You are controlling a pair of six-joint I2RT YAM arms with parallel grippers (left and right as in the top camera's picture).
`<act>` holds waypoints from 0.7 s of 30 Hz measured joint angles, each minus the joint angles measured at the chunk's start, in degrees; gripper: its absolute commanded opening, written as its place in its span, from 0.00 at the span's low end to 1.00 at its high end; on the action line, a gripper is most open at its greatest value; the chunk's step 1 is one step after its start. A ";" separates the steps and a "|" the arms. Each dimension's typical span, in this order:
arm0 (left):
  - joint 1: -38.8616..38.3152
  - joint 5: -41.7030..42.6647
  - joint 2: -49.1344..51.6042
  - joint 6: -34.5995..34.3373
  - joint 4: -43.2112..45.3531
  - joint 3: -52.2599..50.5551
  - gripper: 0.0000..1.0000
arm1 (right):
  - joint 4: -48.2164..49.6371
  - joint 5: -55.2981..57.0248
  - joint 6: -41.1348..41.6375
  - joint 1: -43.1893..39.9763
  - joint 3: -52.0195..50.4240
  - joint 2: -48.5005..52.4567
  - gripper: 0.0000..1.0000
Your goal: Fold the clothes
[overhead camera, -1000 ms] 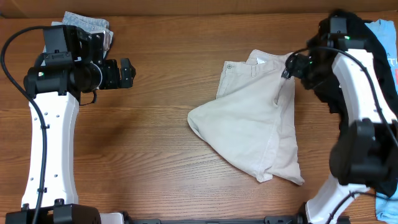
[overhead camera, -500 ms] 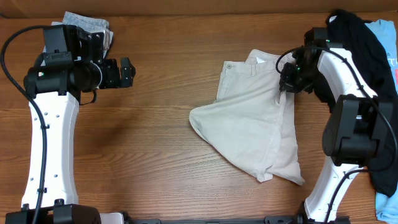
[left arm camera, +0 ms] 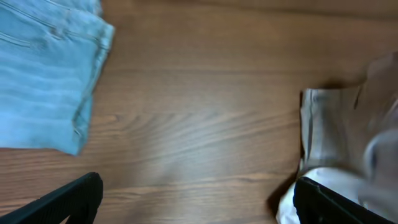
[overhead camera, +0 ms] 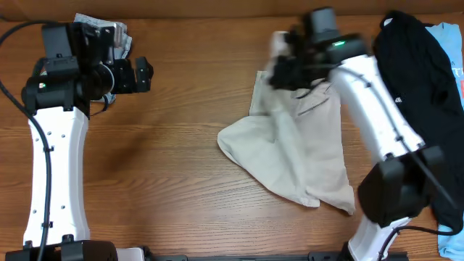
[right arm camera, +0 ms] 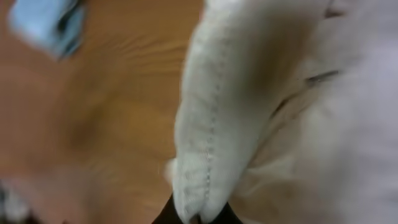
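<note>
Since half a second ago the right gripper has travelled to the left, from the right edge of the shorts to a place above their upper left corner. The top part of the cloth has gone with it. Its jaws are closed on a stitched edge of the beige cloth. In the right wrist view this edge comes down between the two dark fingertips, and the fold rises away from them and fills most of the picture. The view is blurred, so I cannot tell which seam it is. From overhead the gripper and the lifted bit of cloth are also smeared by motion, near the far middle of the table. The rest of the shorts lies on the wood, a crumpled wedge which spreads toward the near right, with a rounded fold at its left.

The left gripper has moved only a little. Its jaws stand wide open with nothing between them, and under them is bare wood. It hangs at the far left, well apart from the shorts. Just behind it lies a folded denim garment. At the far right a black garment lies beside the right arm, and a light blue cloth shows at its outer edge.
</note>
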 measured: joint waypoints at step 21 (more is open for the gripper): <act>9.49 1.36 0.00 2.40 0.39 3.28 1.00 | -9.77 0.20 5.09 13.05 5.51 -0.37 0.75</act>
